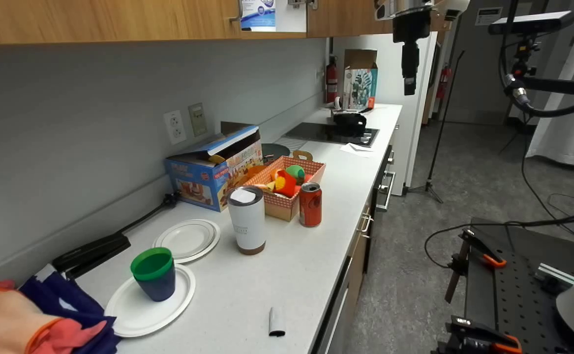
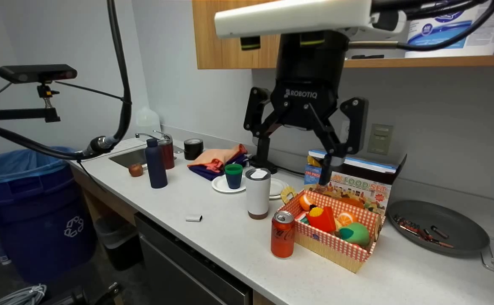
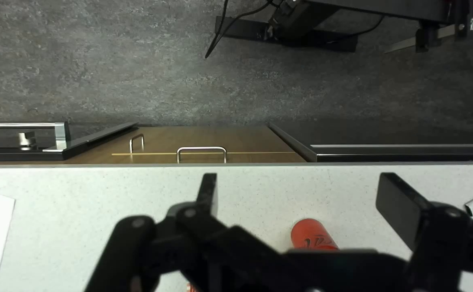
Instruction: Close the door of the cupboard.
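The cupboard (image 1: 105, 19) is a light-brown wood upper cabinet; its shelf edge (image 2: 429, 62) also shows. A blue-and-white tub (image 1: 258, 15) stands in its open section, also visible in an exterior view (image 2: 450, 36). The door (image 1: 341, 19) looks swung open beside a silver hinge, partly behind the arm; its handle is not visible. My gripper (image 1: 409, 91) points down, overlapping the door's outer part; I cannot tell the gap between them. In an exterior view my gripper (image 2: 295, 161) is open and empty, above the counter. The wrist view shows spread fingers (image 3: 299, 190).
A red can (image 2: 283, 235), white tumbler (image 2: 258, 195) and basket of toy food (image 2: 331, 237) stand on the counter (image 1: 287, 275) below. A food-set box (image 1: 208, 169) is by the wall. A camera arm (image 1: 532, 24) stands across the aisle.
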### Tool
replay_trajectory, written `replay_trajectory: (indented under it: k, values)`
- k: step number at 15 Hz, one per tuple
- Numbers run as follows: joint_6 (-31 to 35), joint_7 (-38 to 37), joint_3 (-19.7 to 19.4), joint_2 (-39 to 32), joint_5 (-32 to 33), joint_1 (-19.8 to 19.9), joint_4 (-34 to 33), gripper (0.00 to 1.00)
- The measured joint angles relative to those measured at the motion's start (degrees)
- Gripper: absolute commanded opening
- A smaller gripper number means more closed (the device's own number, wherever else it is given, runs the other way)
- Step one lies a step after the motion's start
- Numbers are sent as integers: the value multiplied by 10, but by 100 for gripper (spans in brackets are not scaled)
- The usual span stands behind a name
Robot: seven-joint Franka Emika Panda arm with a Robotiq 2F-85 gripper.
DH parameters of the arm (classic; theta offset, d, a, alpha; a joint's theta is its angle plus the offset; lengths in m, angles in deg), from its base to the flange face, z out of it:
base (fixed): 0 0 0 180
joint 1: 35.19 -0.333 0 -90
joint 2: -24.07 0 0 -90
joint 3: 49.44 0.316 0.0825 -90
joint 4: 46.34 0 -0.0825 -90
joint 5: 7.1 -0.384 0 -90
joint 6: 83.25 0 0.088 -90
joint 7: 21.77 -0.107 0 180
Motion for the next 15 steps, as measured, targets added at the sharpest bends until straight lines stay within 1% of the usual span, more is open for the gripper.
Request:
replay_trajectory:
  k: [5,11,15]
  values:
    - [0,-19,3,9,10,5,6,100]
    - [0,-67,2,74,72,33,45,100]
    - [7,-118,2,110,86,52,57,100]
